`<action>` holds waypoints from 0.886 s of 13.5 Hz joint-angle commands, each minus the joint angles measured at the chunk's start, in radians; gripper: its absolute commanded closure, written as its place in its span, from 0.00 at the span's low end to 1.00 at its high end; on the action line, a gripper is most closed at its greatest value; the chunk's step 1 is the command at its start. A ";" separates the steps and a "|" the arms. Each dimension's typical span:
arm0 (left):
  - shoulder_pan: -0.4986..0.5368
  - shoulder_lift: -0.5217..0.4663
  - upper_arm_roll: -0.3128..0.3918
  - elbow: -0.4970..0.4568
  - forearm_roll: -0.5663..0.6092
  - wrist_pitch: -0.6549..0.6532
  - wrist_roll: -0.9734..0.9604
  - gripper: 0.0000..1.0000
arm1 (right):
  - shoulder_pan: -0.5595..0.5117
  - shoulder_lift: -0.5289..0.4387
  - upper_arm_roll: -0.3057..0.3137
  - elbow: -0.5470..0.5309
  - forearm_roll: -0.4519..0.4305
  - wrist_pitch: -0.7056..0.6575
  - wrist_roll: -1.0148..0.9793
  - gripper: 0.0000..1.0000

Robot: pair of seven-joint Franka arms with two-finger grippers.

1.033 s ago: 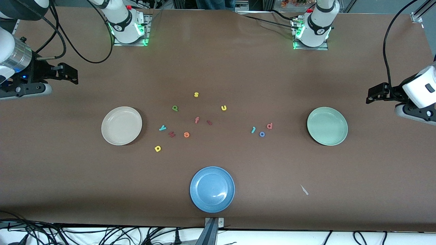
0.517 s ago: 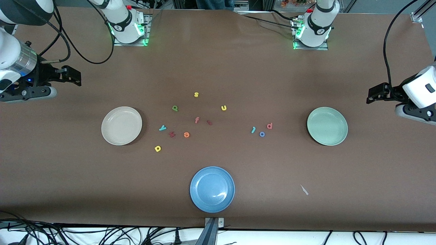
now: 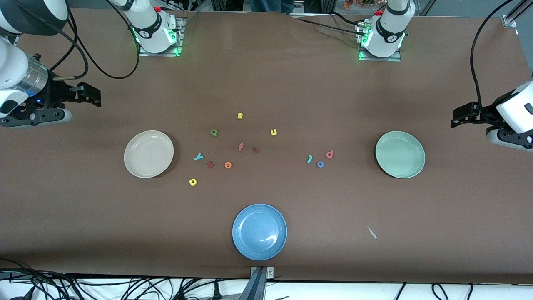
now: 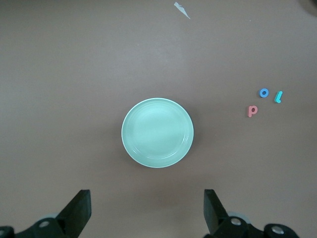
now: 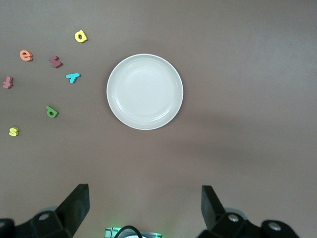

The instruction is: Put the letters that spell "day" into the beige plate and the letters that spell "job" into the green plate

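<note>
Fingers spread wide and empty on both: right gripper (image 3: 85,95) up over the desk (image 3: 266,83) near the round cream-beige plate (image 3: 148,153), closest to the teal foam "y" (image 3: 199,156); left gripper (image 3: 460,117) by the pale mint-green plate (image 3: 399,154), closest to the salmon "b".

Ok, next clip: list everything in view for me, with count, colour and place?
beige plate: 1, cream, right arm's end.
green plate: 1, mint, left arm's end.
blue plate: 1, nearest the front camera.
"day" letters: 3; yellow, teal y, green; beside beige plate.
"job" letters: 3; teal j, blue o, salmon; toward green plate.
other letters: 6, mid-table.
white scrap: 1.
right gripper: open, above table by beige plate.
left gripper: open, above table by green plate.
</note>
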 commanded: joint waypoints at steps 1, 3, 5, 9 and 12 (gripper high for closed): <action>0.012 0.004 -0.002 0.013 0.019 -0.015 -0.011 0.00 | -0.005 -0.004 0.002 0.003 0.016 -0.001 -0.011 0.00; 0.031 0.004 -0.002 0.013 0.014 -0.007 -0.010 0.00 | -0.003 -0.004 0.004 0.001 0.018 -0.002 -0.010 0.00; 0.019 0.006 -0.002 0.013 0.019 -0.007 -0.011 0.00 | 0.003 -0.003 0.004 0.001 0.016 -0.002 -0.013 0.00; 0.028 0.031 -0.004 0.012 0.019 -0.003 -0.008 0.00 | -0.006 -0.003 0.002 0.003 0.016 0.001 -0.013 0.00; 0.031 0.047 -0.004 0.012 0.017 -0.003 -0.010 0.00 | -0.009 -0.003 -0.001 0.012 0.011 -0.005 -0.014 0.00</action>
